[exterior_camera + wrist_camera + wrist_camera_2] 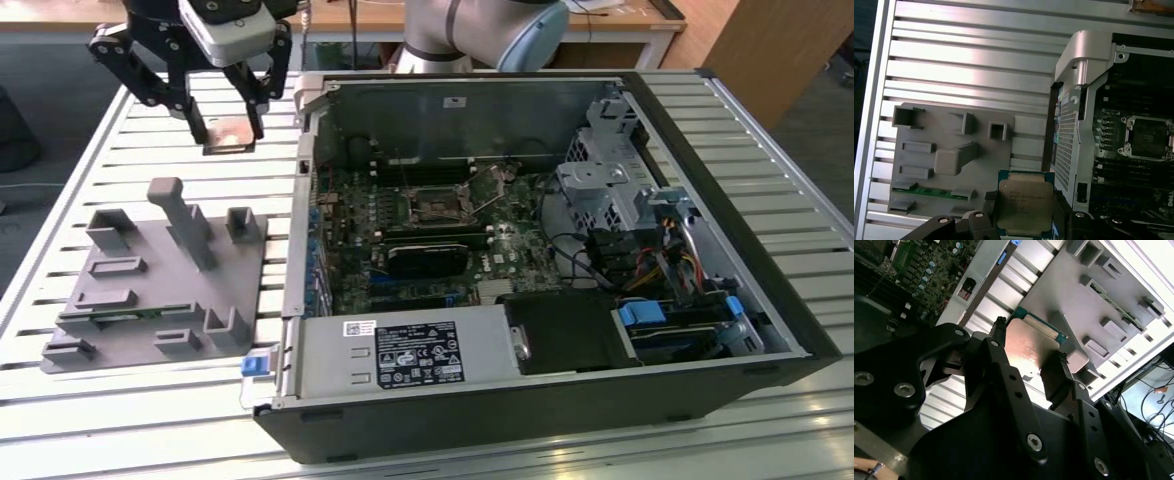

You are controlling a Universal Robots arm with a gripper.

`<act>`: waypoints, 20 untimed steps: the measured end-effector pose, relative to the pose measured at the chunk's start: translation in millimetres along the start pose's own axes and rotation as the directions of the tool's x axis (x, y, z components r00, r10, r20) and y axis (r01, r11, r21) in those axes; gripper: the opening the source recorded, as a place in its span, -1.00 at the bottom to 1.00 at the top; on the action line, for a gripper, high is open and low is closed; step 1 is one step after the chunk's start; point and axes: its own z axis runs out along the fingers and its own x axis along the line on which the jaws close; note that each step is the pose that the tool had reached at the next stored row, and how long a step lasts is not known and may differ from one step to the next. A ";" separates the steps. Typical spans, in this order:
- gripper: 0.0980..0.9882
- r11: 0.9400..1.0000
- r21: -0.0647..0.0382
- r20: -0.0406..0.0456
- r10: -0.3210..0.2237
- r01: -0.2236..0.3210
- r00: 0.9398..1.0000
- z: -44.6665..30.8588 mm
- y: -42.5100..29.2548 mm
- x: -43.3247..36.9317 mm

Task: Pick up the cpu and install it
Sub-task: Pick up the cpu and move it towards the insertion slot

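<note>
Above the slatted counter [160, 420], off the exterior view's left side of the open computer case [534, 430]: jaws clamped on the cpu [230, 131], with a black finger [996, 347] pressed against each of two opposite edges. Held flat, silvery lid facing the wrist cameras, thin green rim just visible along the sides in both wrist views. Partly covered in the first wrist view, one edge of the cpu [1025, 202] lost behind the dark finger links; likewise in the second wrist view, much of the cpu [1029, 347] masked by the black linkage. Underside hidden everywhere. Well clear of the slats, not resting on them. Near the chip, a grey fixture plate [147, 290] lying on the counter, with a green memory stick [929, 191] half buried in one slot. Well apart, inside the case, the silvery socket frame [434, 205], cut off at the picture's border in the first wrist view.
</note>
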 end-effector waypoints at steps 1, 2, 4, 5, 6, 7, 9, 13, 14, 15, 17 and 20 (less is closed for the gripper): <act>-0.03 1.000 0.000 0.000 0.000 0.000 1.000 0.0 0.0 -1.2; -0.03 1.000 0.000 0.000 0.000 0.000 1.000 0.0 0.0 -2.3; -0.03 1.000 0.000 0.000 0.000 0.000 1.000 0.1 0.1 -4.3; -0.03 1.000 0.000 0.000 0.000 0.000 1.000 0.1 0.1 -5.3; -0.03 1.000 0.000 0.000 0.000 0.000 1.000 0.1 0.2 -6.3; -0.03 1.000 0.000 0.000 0.000 0.000 1.000 0.1 0.2 -7.3; -0.03 1.000 0.000 0.000 0.000 0.000 1.000 0.1 0.2 -9.5; -0.03 1.000 0.000 0.000 0.000 0.000 1.000 0.1 0.1 -15.0; -0.03 1.000 0.000 0.000 0.000 0.000 1.000 0.1 0.1 -16.5; -0.03 1.000 -0.001 0.000 0.000 0.000 1.000 0.1 0.0 -18.1; -0.03 1.000 -0.001 0.000 0.000 0.000 1.000 0.1 -0.2 -21.3; -0.03 1.000 -0.001 0.000 0.000 0.000 1.000 0.1 -0.1 -26.4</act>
